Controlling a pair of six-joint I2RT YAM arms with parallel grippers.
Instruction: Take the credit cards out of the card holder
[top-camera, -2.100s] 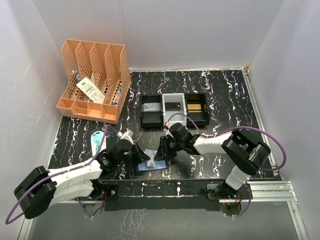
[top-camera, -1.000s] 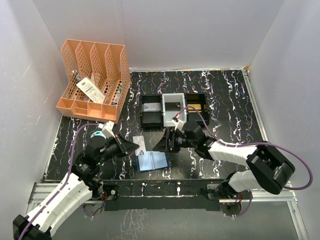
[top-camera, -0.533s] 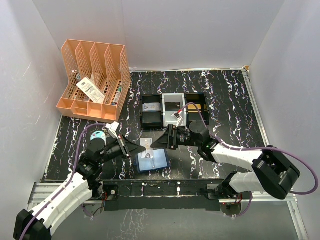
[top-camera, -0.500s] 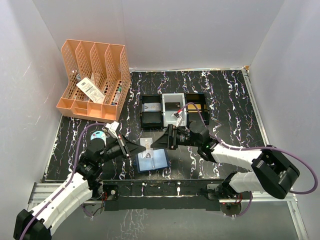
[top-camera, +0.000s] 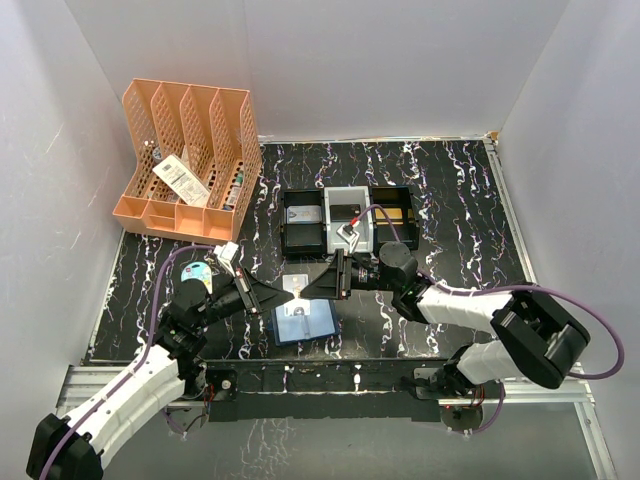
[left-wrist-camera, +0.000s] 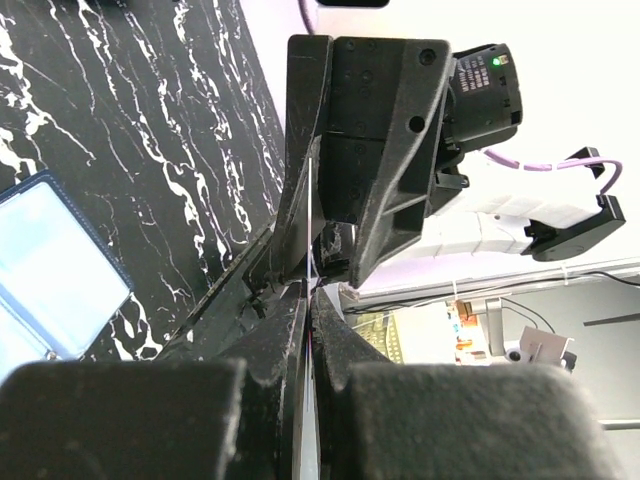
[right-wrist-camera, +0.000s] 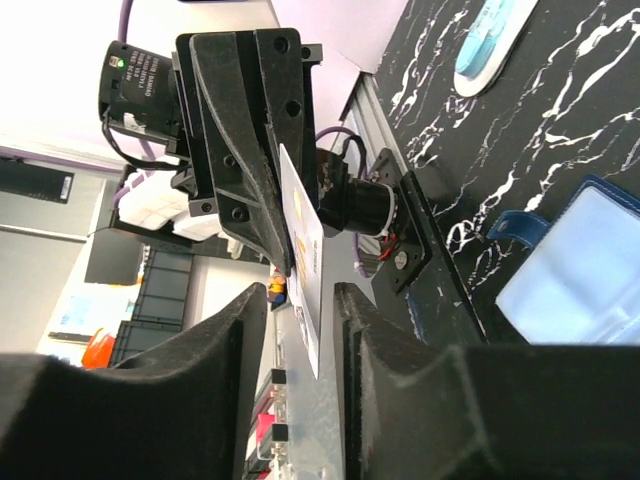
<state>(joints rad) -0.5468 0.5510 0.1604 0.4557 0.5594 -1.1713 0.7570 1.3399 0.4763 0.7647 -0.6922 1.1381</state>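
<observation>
card: i read the credit card (top-camera: 297, 287) mid-frame, just up-frame of the card holder (top-camera: 312, 324), long axis up-down.
left jaws: clamped on its left side.
right jaws: straddling its right side, apart.

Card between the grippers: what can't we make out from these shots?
- Card print: slanted and tiny in the right wrist view, edge-on in the left wrist view.
- Right gripper: whether it touches the card; the jaws straddle it, contact unclear in every view.
- Wallet slots: cut off at both wrist views' edges, too small from the top.
</observation>
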